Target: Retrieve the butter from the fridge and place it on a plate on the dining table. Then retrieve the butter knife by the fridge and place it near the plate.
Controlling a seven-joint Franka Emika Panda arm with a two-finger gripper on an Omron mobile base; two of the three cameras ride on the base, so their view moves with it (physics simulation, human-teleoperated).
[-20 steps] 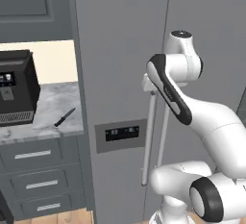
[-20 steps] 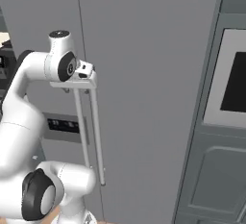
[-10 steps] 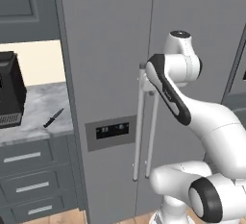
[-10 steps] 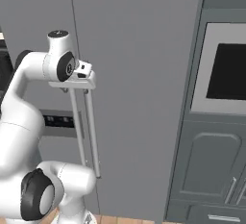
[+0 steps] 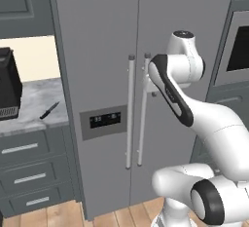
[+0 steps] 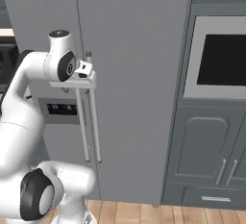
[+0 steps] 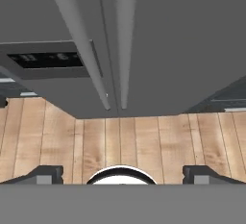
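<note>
The grey two-door fridge (image 5: 107, 50) stands with both doors closed, so the butter is hidden. My gripper (image 7: 122, 175) is open, its two dark fingertips (image 7: 45, 175) set wide apart with nothing between them. It hovers at the top of the two long silver handles (image 5: 130, 114) and looks down along them (image 7: 79, 40). The hand (image 6: 85, 76) sits just in front of the handles' upper ends. A slim dark butter knife (image 5: 49, 110) lies on the small marble counter (image 5: 34, 104) left of the fridge. The plate and the dining table are out of view.
A black coffee machine (image 5: 7, 87) stands on the counter above grey drawers (image 5: 29, 177). A built-in oven (image 6: 221, 57) with grey cabinets (image 6: 206, 155) below it is right of the fridge. A dark control panel (image 5: 104, 120) is on the left door. The floor is wood (image 7: 144, 141).
The whole scene has slid left in both base views, so the base has driven to the right. The arm keeps its pose at the top of the handles.
</note>
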